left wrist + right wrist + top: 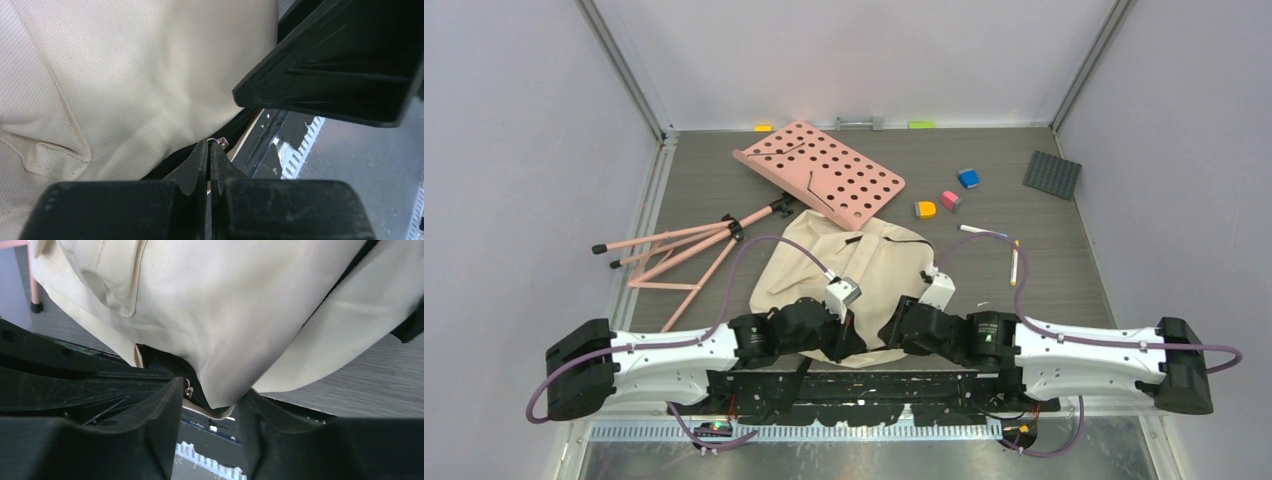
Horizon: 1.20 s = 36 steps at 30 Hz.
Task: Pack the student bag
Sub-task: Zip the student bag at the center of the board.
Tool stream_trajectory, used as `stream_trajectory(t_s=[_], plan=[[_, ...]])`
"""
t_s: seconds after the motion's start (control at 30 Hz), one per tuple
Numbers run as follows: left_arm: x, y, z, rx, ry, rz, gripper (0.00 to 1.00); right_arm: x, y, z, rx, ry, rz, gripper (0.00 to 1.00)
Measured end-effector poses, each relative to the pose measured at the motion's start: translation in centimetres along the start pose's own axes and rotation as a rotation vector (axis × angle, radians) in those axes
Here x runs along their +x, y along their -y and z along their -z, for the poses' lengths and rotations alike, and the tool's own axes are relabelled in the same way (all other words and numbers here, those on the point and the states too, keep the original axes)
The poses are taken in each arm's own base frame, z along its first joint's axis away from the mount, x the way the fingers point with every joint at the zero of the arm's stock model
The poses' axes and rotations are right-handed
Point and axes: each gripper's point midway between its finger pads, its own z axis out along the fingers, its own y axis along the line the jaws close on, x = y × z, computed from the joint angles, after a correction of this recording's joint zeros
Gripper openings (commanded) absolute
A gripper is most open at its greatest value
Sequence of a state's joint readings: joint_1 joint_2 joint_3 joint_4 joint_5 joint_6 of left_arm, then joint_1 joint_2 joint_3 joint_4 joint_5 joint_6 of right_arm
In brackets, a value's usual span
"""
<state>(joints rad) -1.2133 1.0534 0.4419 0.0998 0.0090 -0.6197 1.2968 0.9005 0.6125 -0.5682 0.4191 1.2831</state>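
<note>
The cream student bag (864, 262) lies flat in the middle of the table, its near edge by the arm bases. My left gripper (848, 342) is at that near edge. In the left wrist view its jaws (209, 146) are shut together on the small metal zipper pull (220, 142) of the black zipper (240, 121). My right gripper (898, 330) is at the same edge to the right. In the right wrist view it (210, 402) is open, with a fold of the bag's fabric (225, 375) between the fingers and a zipper slider (189, 390) beside the left finger.
A pink perforated board (820, 170) lies behind the bag, and a pink tripod stand (686, 247) to its left. Orange (925, 209), pink (951, 199) and blue (968, 178) blocks, a dark studded plate (1052, 174) and a pen (1014, 263) lie to the right.
</note>
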Motion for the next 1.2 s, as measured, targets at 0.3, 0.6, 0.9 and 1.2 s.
stream_trajectory(t_s=[0.3, 0.6, 0.9, 1.2], plan=[[-1.3, 0.1, 0.8, -0.005, 0.055, -0.003, 0.0, 0.7, -0.1, -1.8, 0.04, 0.026, -0.018, 0.01], [-3.4, -1.3, 3.3, -0.076, 0.151, -0.011, 0.0, -1.2, 0.6, 0.7, 0.024, 0.085, -0.049, 0.01], [-3.3, -4.5, 4.4, -0.169, 0.166, 0.022, 0.0, -2.9, 2.8, 2.7, 0.053, 0.144, -0.068, 0.01], [-3.2, -4.7, 4.5, -0.161, 0.154, 0.04, 0.0, -3.8, 2.9, 3.6, 0.046, 0.169, -0.087, 0.11]])
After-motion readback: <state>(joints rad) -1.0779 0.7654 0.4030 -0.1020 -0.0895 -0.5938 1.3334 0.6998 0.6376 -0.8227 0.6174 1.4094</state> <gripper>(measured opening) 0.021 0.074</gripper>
